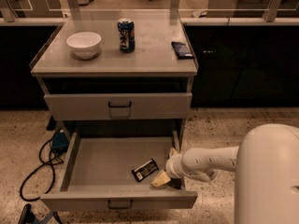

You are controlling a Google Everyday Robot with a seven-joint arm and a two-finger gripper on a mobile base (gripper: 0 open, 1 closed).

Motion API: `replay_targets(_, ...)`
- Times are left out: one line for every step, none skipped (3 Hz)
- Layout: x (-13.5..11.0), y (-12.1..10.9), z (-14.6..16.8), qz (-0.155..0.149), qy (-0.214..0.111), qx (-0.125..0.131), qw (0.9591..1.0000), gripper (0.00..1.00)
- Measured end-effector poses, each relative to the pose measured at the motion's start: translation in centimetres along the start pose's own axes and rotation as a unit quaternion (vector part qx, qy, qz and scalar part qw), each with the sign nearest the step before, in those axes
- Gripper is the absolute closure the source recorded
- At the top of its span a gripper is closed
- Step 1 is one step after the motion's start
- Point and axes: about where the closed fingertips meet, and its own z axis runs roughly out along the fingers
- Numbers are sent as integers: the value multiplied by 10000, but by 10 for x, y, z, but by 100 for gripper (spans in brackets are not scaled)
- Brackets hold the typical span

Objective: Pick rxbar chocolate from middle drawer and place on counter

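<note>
Rightward of the gripper (167,165) stands the robot's white body (268,171), from which the arm (210,161) reaches left into the cabinet. The counter (154,59), a pale grey top with low side rims, lies well above and behind the gripper. The middle drawer (103,164) is pulled fully out; the gripper sits inside it, near the front right corner, low over the floor of the drawer. The upper drawer (117,106), above the gripper, is closed. On the counter, far up and to the left of the gripper, are a white bowl (84,44) and an upright drink can (126,35); a dark blue packet (182,49) lies flat almost straight above it. A black cable (39,164) trails on the floor well to the left. The chocolate bar (145,170), in a black wrapper, lies flat on the drawer floor just left of the gripper, outside its grasp. The gripper's two pale-tipped fingers (160,179) are spread apart, holding nothing.
</note>
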Motion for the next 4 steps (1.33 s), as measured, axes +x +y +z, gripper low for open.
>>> replay_targets(-4, 4, -2, -65, 31, 47, 10000, 0)
replay_targets(-30, 20, 1, -531, -14, -45, 9986, 0)
replay_targets(-63, 40, 18, -1134, -73, -421, 9926, 0)
replay_targets(-65, 46, 19, -1164, -76, -507, 9919, 0)
